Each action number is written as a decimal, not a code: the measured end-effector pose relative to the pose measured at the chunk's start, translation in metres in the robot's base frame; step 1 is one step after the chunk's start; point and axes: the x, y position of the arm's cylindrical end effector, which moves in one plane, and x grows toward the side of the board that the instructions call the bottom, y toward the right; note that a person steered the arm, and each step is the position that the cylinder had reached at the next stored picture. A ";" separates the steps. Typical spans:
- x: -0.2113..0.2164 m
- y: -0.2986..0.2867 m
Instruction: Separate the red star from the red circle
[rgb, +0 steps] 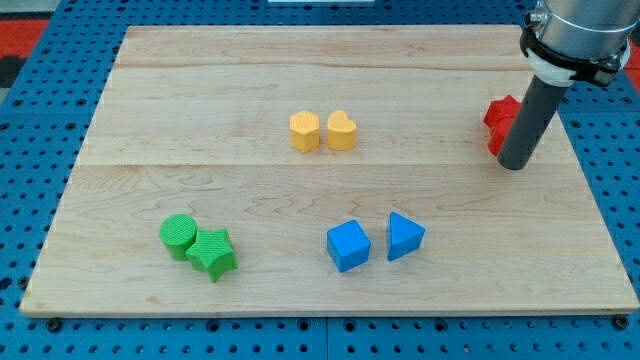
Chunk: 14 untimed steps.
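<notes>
Room to move is scarce where the work lies: the red blocks (497, 122) sit close to the wooden board's (200, 90) right edge, toward its top right corner, with little bare wood between them and the rim. Wide bare wood lies toward the board's middle and along its top edge.

No brand, label or writing can be read anywhere.

My tip (512, 165) touches down just at the lower right of the red cluster — the rod covers part of it, so I cannot tell which piece is the red star and which the red circle, nor whether they touch. I carry no jaws, so there is no grasp to report.

Elsewhere: yellow hexagon (304, 131) and yellow heart (341, 131) near centre, green circle (179, 235) touching green star (213, 252) near the bottom left corner, blue cube (348, 245) and blue triangle (404, 236) by the bottom edge.
</notes>
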 end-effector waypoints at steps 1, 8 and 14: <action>-0.030 0.000; -0.147 -0.041; -0.193 -0.308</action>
